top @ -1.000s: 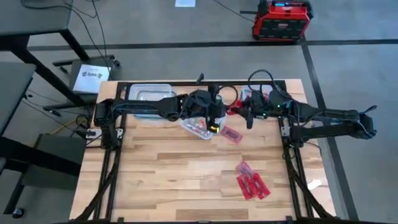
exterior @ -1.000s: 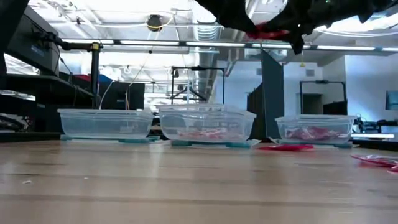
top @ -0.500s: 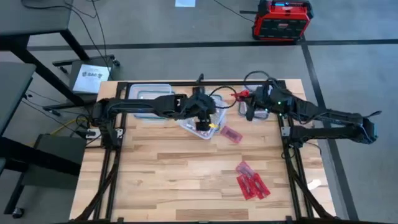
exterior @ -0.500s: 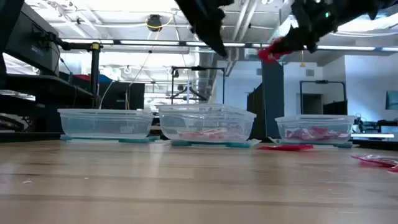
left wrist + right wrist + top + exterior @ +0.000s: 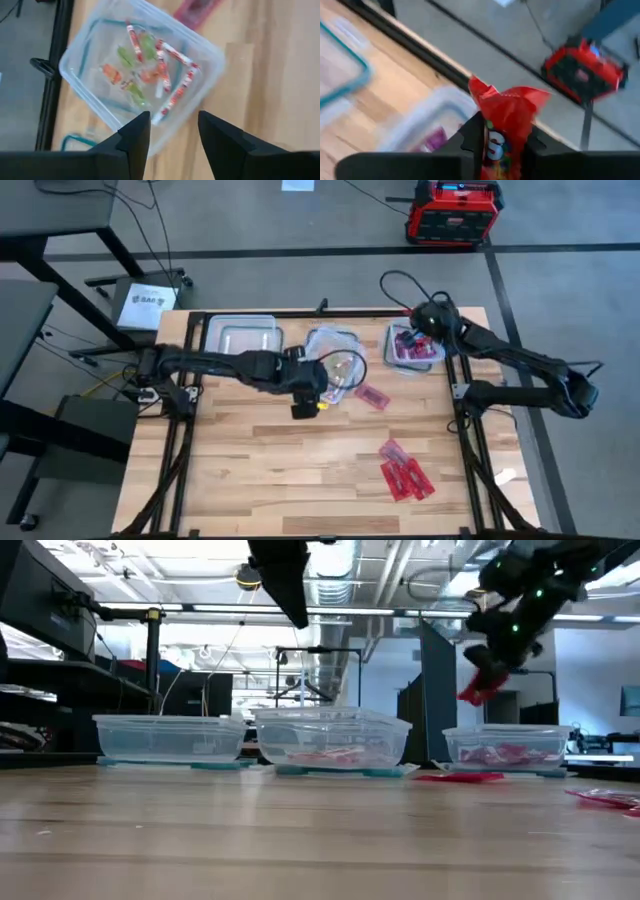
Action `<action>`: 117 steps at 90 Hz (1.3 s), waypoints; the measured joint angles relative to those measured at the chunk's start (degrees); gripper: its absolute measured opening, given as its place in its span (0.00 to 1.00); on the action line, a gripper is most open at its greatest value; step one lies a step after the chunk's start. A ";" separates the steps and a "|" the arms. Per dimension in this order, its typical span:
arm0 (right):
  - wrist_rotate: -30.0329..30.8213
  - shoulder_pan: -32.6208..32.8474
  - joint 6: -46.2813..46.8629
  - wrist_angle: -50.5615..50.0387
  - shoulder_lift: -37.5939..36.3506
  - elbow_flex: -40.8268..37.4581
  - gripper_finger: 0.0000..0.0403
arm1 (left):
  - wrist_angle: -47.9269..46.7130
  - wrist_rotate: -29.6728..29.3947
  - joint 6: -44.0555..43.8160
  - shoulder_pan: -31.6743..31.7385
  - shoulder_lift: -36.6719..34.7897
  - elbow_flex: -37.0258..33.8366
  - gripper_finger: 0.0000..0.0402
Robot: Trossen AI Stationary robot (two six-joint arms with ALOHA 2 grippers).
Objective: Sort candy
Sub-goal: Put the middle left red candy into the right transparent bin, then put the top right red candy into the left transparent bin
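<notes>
Wooden desk (image 5: 250, 460) carries three clear containers along its far edge. Right gripper (image 5: 502, 145) hangs above the right container (image 5: 410, 345), clenched on a red candy packet (image 5: 507, 120). Left gripper (image 5: 172, 132), fingers apart and unloaded, hovers beside the middle container (image 5: 145, 80). Loose red packets (image 5: 405, 473) lie near the desk's front right.

Left arm stretched across the table's middle, left gripper (image 5: 303, 402) raised, fingers (image 5: 134, 138) parted with nothing between. Right arm bent back toward the far right edge, right gripper (image 5: 423, 320) held high, clamped on a packet.
</notes>
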 joint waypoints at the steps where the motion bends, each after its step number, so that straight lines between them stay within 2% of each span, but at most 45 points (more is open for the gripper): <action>1: -0.29 -0.13 0.04 -0.25 0.08 0.00 0.18 | -0.02 -0.01 -0.06 -0.19 0.00 0.00 0.37; 14: -5.19 0.79 3.58 -2.98 -0.86 0.16 0.31 | -0.05 -0.49 -0.19 -1.66 0.00 0.00 0.36; 29: -9.29 5.49 9.20 -8.74 -4.72 1.76 0.47 | -0.11 -0.95 -0.21 -1.75 0.00 0.00 0.36; 34: -14.16 7.85 11.94 -9.18 -5.95 1.77 0.51 | -0.11 -0.96 -0.21 -1.75 0.00 0.00 0.36; 43: -27.19 14.55 15.59 -6.88 -6.91 0.46 0.55 | -0.10 -0.97 -0.50 -2.25 0.00 0.00 0.36; 48: -30.20 19.99 18.09 -4.48 -6.10 -0.81 0.56 | -0.07 -1.16 -0.62 -2.80 0.00 0.00 0.36; 54: -29.83 27.41 19.44 -0.21 -4.47 -3.29 0.56 | 0.09 -2.35 -0.76 -3.70 0.00 -0.26 0.36; 59: -26.64 33.03 19.57 3.84 -2.24 -5.39 0.55 | -0.01 -2.70 -1.11 -4.23 0.01 -0.49 0.36; 69: -14.35 41.55 19.97 4.95 3.90 -8.10 0.54 | -0.13 -2.80 -1.81 -4.92 0.04 -0.52 0.36; 74: -7.29 43.28 20.56 3.56 6.97 -8.09 0.53 | -0.11 -2.92 -2.03 -5.03 0.04 -0.52 0.36; 78: -4.11 43.78 20.64 3.90 9.36 -8.07 0.53 | -0.19 -2.92 -2.23 -5.03 0.04 -0.52 0.36; 84: -4.43 43.30 20.39 6.76 13.44 -8.07 0.52 | -0.30 -2.88 -2.58 -5.03 0.04 -0.52 0.36; 94: -9.46 42.04 19.75 11.52 19.96 -8.00 0.52 | -0.72 -2.77 -2.75 -5.11 0.04 -0.52 0.36; 109: -10.42 40.28 19.82 13.78 27.31 -7.67 0.52 | -3.68 -2.72 -4.40 -5.85 0.04 -0.52 0.36; 117: -12.01 39.84 19.79 15.19 29.41 -7.59 0.46 | -4.97 -2.72 -4.94 -6.20 0.04 -0.52 0.36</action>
